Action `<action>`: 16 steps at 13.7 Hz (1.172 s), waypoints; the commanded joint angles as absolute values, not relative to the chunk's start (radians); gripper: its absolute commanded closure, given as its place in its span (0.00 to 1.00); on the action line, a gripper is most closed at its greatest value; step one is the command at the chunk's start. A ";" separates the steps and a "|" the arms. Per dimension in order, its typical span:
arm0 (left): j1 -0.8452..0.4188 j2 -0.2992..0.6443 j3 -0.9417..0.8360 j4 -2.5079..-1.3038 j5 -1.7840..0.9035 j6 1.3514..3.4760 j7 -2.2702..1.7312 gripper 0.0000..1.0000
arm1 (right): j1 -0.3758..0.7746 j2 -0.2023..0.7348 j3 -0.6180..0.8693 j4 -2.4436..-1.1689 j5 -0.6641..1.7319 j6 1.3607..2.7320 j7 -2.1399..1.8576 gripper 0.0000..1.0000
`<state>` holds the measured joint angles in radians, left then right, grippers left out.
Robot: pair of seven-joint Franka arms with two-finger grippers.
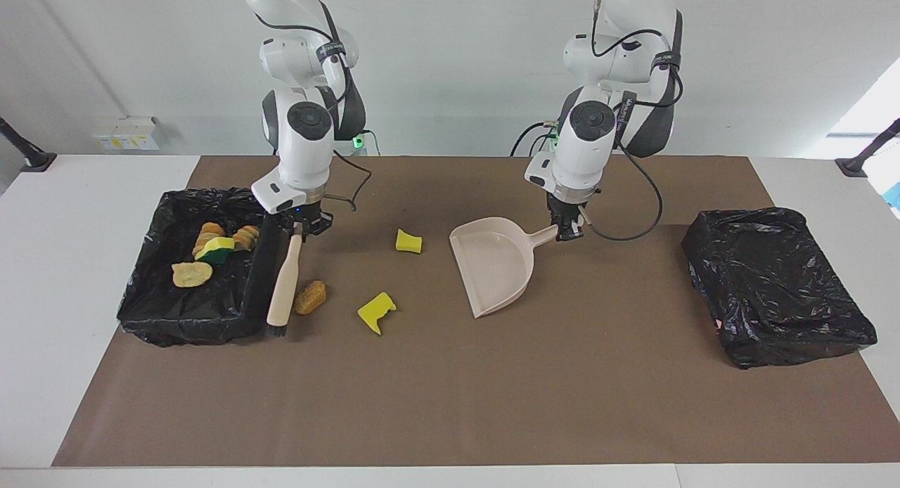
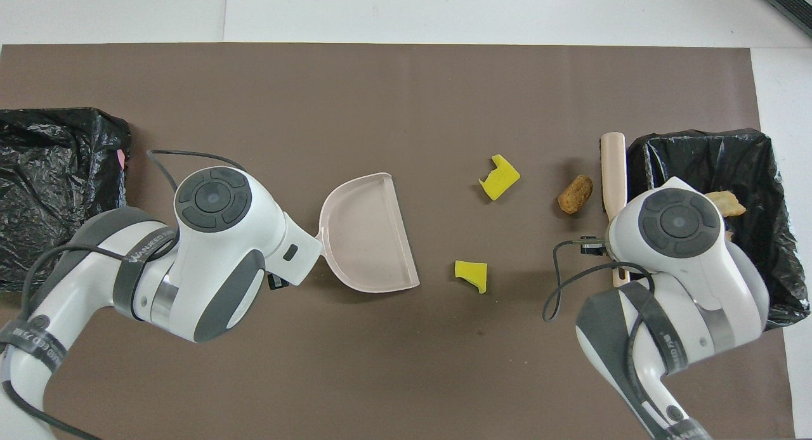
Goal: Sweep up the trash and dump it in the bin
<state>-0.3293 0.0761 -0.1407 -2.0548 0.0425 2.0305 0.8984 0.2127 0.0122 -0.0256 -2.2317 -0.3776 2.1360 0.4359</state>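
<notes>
Three pieces of trash lie on the brown mat: a yellow scrap (image 1: 408, 242) (image 2: 472, 274), a second yellow scrap (image 1: 377, 312) (image 2: 499, 177) farther from the robots, and a tan scrap (image 1: 310, 297) (image 2: 575, 194). Several more scraps (image 1: 211, 252) lie in the black-lined bin (image 1: 148, 263) (image 2: 761, 174) at the right arm's end. My right gripper (image 1: 301, 228) is shut on a beige brush (image 1: 285, 280) (image 2: 613, 174), whose tip rests on the mat beside the tan scrap. My left gripper (image 1: 568, 229) is shut on the handle of the beige dustpan (image 1: 496, 263) (image 2: 371, 234), whose mouth faces the scraps.
A second black-lined bin (image 1: 773, 284) (image 2: 57, 193) stands at the left arm's end of the table. Cables hang from both wrists. The brown mat (image 1: 450, 403) covers most of the white table.
</notes>
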 commanded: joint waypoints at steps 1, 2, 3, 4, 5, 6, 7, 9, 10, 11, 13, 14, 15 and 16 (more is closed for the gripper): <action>-0.338 0.037 -0.127 -2.105 0.040 2.049 0.891 1.00 | 0.209 0.031 -0.009 -2.240 -0.397 2.157 0.375 1.00; -0.337 0.037 -0.127 -2.105 0.040 2.048 0.890 1.00 | 0.221 0.032 -0.009 -2.240 -0.384 2.169 0.355 1.00; -0.336 0.037 -0.127 -2.106 0.040 2.046 0.884 1.00 | 0.254 0.032 -0.009 -2.238 -0.374 2.175 0.347 1.00; -0.336 0.035 -0.129 -2.108 0.040 2.049 0.884 1.00 | 0.282 0.032 -0.008 -2.237 -0.344 2.175 0.344 1.00; -0.334 0.035 -0.127 -2.108 0.040 2.048 0.884 1.00 | 0.304 0.032 -0.008 -2.234 -0.301 2.175 0.321 1.00; -0.333 0.035 -0.127 -2.109 0.040 2.046 0.884 1.00 | 0.333 0.032 -0.008 -2.230 -0.264 2.175 0.278 1.00; -0.333 0.035 -0.127 -2.108 0.040 2.046 0.884 1.00 | 0.356 0.032 -0.008 -2.229 -0.224 2.174 0.247 1.00; -0.331 0.035 -0.127 -2.109 0.040 2.045 0.884 1.00 | 0.412 0.041 -0.009 -2.224 -0.184 2.175 0.241 1.00; -0.330 0.035 -0.127 -2.109 0.040 2.043 0.884 1.00 | 0.432 0.049 -0.008 -2.215 -0.175 2.175 0.250 1.00; -0.330 0.035 -0.127 -2.109 0.040 2.043 0.885 1.00 | 0.460 0.060 -0.008 -2.203 -0.134 2.174 0.252 1.00; -0.328 0.035 -0.127 -2.109 0.040 2.042 0.885 1.00 | 0.533 0.078 -0.008 -2.177 -0.059 2.178 0.273 1.00; -0.328 0.035 -0.129 -2.109 0.040 2.042 0.885 1.00 | 0.555 0.080 -0.008 -2.171 -0.048 2.177 0.290 1.00; -0.328 0.035 -0.127 -2.109 0.040 2.042 0.885 1.00 | 0.580 0.075 -0.006 -2.171 -0.031 2.177 0.291 1.00; -0.327 0.035 -0.127 -2.109 0.040 2.042 0.885 1.00 | 0.613 0.074 -0.006 -2.171 0.001 2.177 0.279 1.00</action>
